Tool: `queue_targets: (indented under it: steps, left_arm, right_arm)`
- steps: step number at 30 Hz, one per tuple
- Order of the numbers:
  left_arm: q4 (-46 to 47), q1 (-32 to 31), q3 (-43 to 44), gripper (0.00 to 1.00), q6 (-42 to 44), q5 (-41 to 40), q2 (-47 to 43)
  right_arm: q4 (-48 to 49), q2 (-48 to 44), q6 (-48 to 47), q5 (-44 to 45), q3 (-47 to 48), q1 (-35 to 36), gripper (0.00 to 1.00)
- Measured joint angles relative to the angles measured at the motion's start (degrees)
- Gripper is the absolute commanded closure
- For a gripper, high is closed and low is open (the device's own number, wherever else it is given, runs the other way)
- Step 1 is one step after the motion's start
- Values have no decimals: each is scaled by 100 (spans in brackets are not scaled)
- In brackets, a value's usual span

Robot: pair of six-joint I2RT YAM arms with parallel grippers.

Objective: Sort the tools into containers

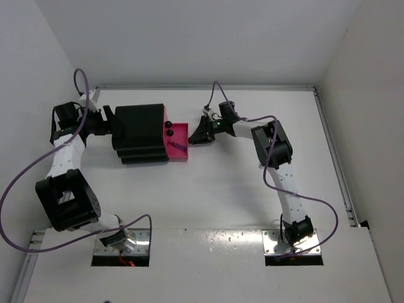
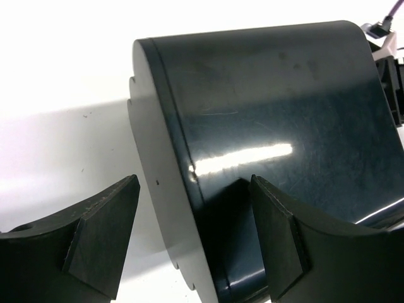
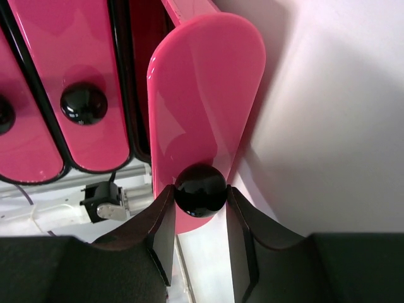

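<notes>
The black drawer unit (image 1: 142, 134) stands at the back left of the table. Its lowest magenta drawer (image 1: 179, 140) is pulled out to the right, with a slim bluish tool (image 1: 177, 146) lying in it. My right gripper (image 1: 197, 135) is shut on that drawer's round black knob (image 3: 200, 190), in front of the drawer's pink front (image 3: 205, 95). My left gripper (image 1: 113, 129) is open, its fingers either side of the unit's back edge (image 2: 189, 189), one resting against its black top. The other tools are out of view.
Two shut pink drawers (image 3: 76, 76) with black knobs (image 3: 83, 104) sit above the open one. The table's back rail (image 1: 208, 87) and right rail (image 1: 331, 151) bound the white surface. Purple cables loop from both arms.
</notes>
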Motion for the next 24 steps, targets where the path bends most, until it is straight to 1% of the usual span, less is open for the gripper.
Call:
queue_targets:
  steps: [7, 15, 24]
  left_arm:
    - [44, -142, -7, 24, 9, 2, 15]
    - [210, -352, -57, 24, 11, 15, 37]
    - [348, -363, -116, 24, 4, 13, 37]
  right_arm:
    - [203, 105, 243, 74, 116, 133, 71]
    - [1130, 476, 999, 13, 295, 343, 71]
    - [1729, 811, 1582, 22, 632, 522, 71]
